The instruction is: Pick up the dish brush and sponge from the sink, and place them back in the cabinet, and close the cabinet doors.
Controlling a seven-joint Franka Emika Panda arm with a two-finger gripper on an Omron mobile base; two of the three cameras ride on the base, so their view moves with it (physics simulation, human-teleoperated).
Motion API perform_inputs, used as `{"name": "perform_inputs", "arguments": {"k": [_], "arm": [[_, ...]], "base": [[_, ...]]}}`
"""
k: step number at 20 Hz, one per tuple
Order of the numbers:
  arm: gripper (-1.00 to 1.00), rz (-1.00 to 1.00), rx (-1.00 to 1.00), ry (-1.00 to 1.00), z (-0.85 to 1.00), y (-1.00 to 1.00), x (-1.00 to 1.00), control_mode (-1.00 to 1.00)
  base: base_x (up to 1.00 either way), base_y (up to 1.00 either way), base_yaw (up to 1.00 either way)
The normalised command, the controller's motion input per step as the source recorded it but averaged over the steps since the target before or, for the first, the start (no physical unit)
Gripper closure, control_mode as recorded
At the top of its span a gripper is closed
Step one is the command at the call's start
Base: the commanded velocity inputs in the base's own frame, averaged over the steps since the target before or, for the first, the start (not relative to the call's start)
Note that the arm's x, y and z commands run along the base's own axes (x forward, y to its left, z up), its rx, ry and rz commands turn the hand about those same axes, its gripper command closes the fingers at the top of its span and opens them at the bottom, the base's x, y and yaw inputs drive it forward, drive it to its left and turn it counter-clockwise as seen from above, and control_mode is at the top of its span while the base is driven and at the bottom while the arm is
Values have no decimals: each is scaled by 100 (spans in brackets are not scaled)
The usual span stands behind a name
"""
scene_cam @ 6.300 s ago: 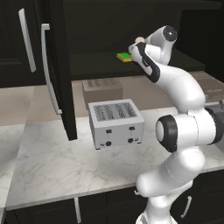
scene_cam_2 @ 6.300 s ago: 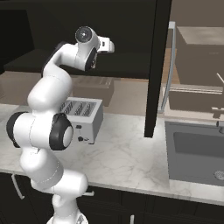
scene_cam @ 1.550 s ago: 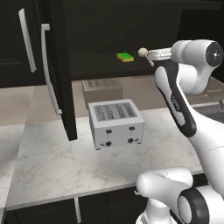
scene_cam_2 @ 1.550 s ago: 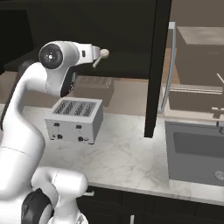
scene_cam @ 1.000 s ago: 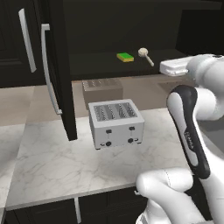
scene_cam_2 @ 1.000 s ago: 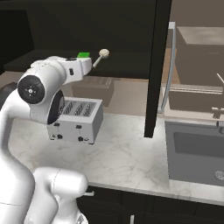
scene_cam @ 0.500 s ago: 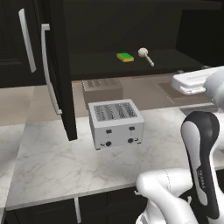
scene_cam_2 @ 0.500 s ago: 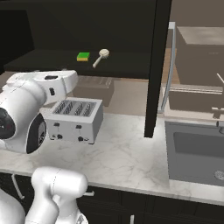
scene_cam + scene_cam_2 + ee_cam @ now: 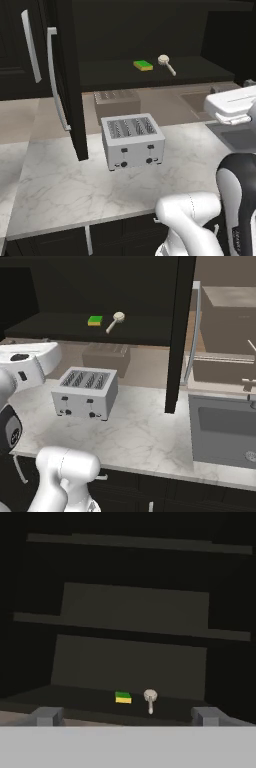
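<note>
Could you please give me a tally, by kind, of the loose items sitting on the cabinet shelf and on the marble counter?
Sponge: 1, on the cabinet shelf
Dish brush: 1, on the shelf beside the sponge
Toaster: 1, on the counter
Total: 3

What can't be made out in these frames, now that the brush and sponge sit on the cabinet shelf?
- Sink: cut off by the right base view's right edge, so most of the basin is hidden.
- Left cabinet door: its top runs off the left base view.
- Dish brush and sponge: too small in the hand view to make out fine detail.
- Cabinet: upper shelves lost in darkness, hand view.
</note>
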Motion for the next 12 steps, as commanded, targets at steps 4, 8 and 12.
{"name": "perform_inputs", "arguments": {"k": [4,8,12], "arm": [[-100,-3,0,-5,12,43,-61,-100],[-100,-3,0,-1,4,44,-62,-100],[-100,-2,0,0,0,45,-64,-100]], "base": [[0,0,0],[0,0,0],[0,0,0]]}}
